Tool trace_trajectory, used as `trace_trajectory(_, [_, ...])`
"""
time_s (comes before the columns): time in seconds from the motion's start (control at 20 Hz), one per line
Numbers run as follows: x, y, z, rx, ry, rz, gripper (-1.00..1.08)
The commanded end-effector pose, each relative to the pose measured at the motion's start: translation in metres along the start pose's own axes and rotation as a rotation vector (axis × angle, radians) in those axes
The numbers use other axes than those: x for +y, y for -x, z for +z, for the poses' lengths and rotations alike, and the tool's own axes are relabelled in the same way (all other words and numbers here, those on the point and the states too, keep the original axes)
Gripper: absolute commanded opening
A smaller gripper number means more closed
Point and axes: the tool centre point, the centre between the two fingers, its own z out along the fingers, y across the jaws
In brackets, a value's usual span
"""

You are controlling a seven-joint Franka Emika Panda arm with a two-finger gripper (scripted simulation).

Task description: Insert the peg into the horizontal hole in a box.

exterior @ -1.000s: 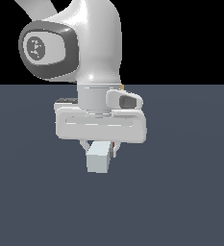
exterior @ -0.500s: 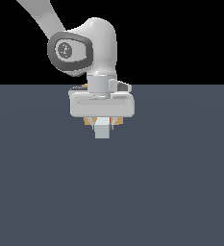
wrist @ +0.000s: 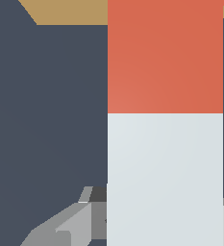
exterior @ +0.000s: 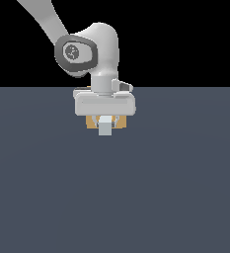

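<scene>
My gripper point(exterior: 105, 122) is shut on the peg, whose pale grey end face point(exterior: 105, 128) points toward the exterior camera. Right behind the hand, the tan box point(exterior: 92, 122) shows on both sides of the peg. In the wrist view the peg runs lengthwise, its pale part point(wrist: 165, 178) between the grey fingers point(wrist: 70, 226) and its orange-red end point(wrist: 165, 57) reaching to the box point(wrist: 70, 12). The peg hides the hole, so I cannot tell whether its tip is inside.
A flat dark grey-blue floor point(exterior: 175, 188) spreads all around. The white arm point(exterior: 94, 49) rises from the hand toward the exterior view's upper left.
The arm has carried the peg away from the exterior camera, toward the box. The box has come into sight behind the hand.
</scene>
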Motion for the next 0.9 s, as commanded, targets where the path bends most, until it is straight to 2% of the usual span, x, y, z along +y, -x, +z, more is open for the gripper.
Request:
trace_trajectory(0.0, [0.002,0.004,-0.001,0.000,0.003,0.005,-1.00])
trace_trajectory(0.6, [0.002,0.004,-0.001,0.000,0.002,0.002,-1.00])
trace_trajectory(0.85, [0.002,-0.010,-0.001,0.001,0.002,0.002,-1.00])
